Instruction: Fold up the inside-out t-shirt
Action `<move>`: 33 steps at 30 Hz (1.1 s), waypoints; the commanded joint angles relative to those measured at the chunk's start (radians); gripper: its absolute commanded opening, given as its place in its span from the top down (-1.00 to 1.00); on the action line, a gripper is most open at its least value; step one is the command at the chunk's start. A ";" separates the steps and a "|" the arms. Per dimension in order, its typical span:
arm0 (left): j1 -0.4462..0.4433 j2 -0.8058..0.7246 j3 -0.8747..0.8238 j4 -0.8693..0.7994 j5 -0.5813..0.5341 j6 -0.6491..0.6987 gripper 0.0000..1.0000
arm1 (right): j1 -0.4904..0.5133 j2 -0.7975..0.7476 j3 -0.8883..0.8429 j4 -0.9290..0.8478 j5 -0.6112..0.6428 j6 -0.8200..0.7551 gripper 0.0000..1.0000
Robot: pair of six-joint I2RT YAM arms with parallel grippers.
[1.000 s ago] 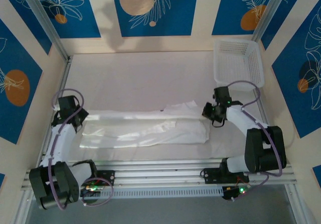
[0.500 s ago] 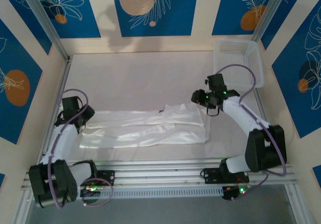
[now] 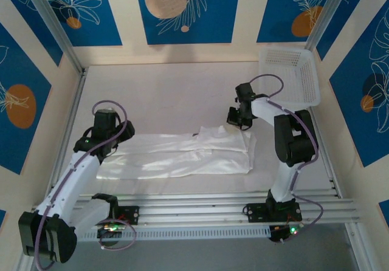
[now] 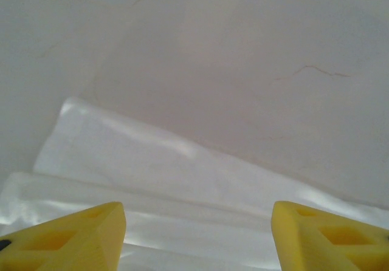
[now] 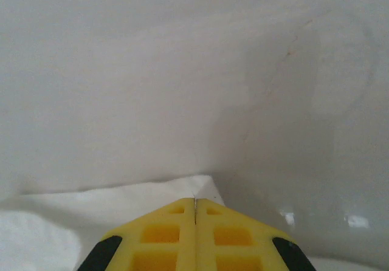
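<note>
Table point(image 3: 170, 82) carrying the t-shirt point(image 3: 176, 155) as a long flattened band, with one claw at each end.

The t-shirt is spread from left to right across the near-middle of the table, well apart from the white mesh basket point(image 3: 292, 76) at the far right corner. The cloth is judged to be thin, light and limp. It can be expected to sag and slide rather than hold a crease, so it is best taken at a corner or a doubled edge, with both ends raised together. The left gripper point(image 4: 197, 228) is released, its fingers spread wide over the band's left end with nothing between them. The right gripper point(image 5: 194, 207) is clenched at the band's far right corner. Whether cloth is pinched there cannot be told.
</note>
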 commanded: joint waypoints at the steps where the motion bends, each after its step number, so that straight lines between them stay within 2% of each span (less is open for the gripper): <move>1: -0.007 -0.003 0.044 -0.072 -0.054 0.018 -0.29 | -0.020 -0.146 -0.061 -0.011 -0.063 0.010 1.00; 4: -0.006 -0.005 0.046 -0.085 -0.057 0.016 -0.29 | -0.022 -0.316 -0.173 0.035 -0.044 0.035 1.00; 7: -0.006 -0.004 0.048 -0.104 -0.105 -0.007 -0.30 | -0.021 -0.531 -0.351 0.107 -0.022 0.144 1.00; 9: -0.006 -0.007 0.041 -0.101 -0.152 -0.019 -0.31 | 0.005 -0.703 -0.516 0.175 -0.014 0.252 1.00; 12: -0.006 -0.008 0.034 -0.084 -0.179 -0.017 -0.31 | 0.066 -0.971 -0.720 0.187 0.048 0.347 1.00; 14: -0.006 -0.004 0.024 -0.058 -0.160 -0.008 -0.31 | 0.080 -1.138 -0.841 0.242 -0.011 0.346 0.99; 16: -0.006 0.003 0.017 -0.047 -0.150 -0.012 -0.32 | 0.077 -1.273 -0.908 0.235 -0.066 0.347 0.77; 18: -0.006 0.013 0.018 -0.067 -0.183 -0.022 -0.32 | 0.062 -1.378 -0.932 0.195 -0.101 0.369 0.38; 20: -0.007 0.014 0.017 -0.093 -0.224 -0.035 -0.32 | 0.035 -1.417 -0.910 0.177 -0.148 0.362 0.15; 22: -0.007 0.002 0.008 -0.092 -0.222 -0.035 -0.32 | 0.030 -1.367 -0.853 0.202 -0.197 0.309 0.13; 25: -0.006 -0.018 -0.019 -0.033 -0.106 -0.003 -0.32 | 0.093 -1.086 -0.693 0.179 -0.228 0.181 0.12; 29: -0.010 -0.020 -0.029 0.069 0.194 0.067 -0.32 | 0.221 -0.666 -0.457 0.112 -0.097 0.043 -0.02; 32: -0.015 -0.003 -0.034 0.124 0.391 0.107 -0.36 | 0.233 -0.439 -0.337 0.142 -0.098 0.008 -0.11; 33: -0.020 0.004 -0.033 0.130 0.426 0.112 -0.39 | 0.236 -0.374 -0.304 0.153 -0.085 0.009 -0.15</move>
